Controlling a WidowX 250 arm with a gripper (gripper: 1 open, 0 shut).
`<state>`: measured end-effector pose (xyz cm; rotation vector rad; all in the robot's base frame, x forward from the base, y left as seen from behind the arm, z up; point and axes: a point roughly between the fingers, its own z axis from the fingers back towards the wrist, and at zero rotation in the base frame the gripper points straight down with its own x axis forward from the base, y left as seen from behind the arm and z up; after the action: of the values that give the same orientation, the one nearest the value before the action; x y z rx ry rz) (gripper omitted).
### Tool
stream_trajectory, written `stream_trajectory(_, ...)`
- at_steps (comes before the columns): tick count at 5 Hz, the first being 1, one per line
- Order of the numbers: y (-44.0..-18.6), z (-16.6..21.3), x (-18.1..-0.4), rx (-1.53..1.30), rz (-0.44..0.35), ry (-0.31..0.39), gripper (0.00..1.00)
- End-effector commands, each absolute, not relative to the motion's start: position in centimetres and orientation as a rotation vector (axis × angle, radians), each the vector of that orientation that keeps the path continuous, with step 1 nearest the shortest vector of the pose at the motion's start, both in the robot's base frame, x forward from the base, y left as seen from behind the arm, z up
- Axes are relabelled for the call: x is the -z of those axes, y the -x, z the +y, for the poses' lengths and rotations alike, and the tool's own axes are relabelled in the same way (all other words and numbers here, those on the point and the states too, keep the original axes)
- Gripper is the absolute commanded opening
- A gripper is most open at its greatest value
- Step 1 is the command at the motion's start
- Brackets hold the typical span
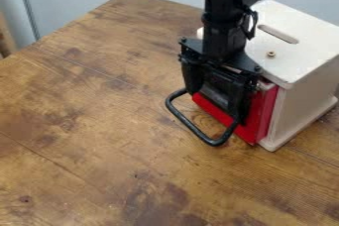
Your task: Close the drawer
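Black claw [228, 93] was lowered against red drawer front [252, 114], low over counter [99, 111]; whether fingers were apart or together could not be told, tips being lost against black plate. Drawer sat at face of cream-white wooden box [302, 56], loop handle [197, 121] jutting out over counter. Any remaining gap was hard to judge. Push was best aimed squarely at plate, straight inward, kept slow, handle left unsnagged, box not skewed.

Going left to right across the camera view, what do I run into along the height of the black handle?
Bare table, then the handle, then the red drawer front, then the side of the white box. The gripper overlaps the handle and drawer, so I leave it out.
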<state>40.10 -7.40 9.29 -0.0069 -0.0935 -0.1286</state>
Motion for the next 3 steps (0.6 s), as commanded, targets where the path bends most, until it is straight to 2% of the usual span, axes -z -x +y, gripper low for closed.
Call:
stream_trajectory(1,-41.38,-6.65,-11.65,0.104,-0.173,0.008,1.00)
stream_trajectory(3,-41.89,-6.28,-11.40,0.080,-0.180,0.007,1.00)
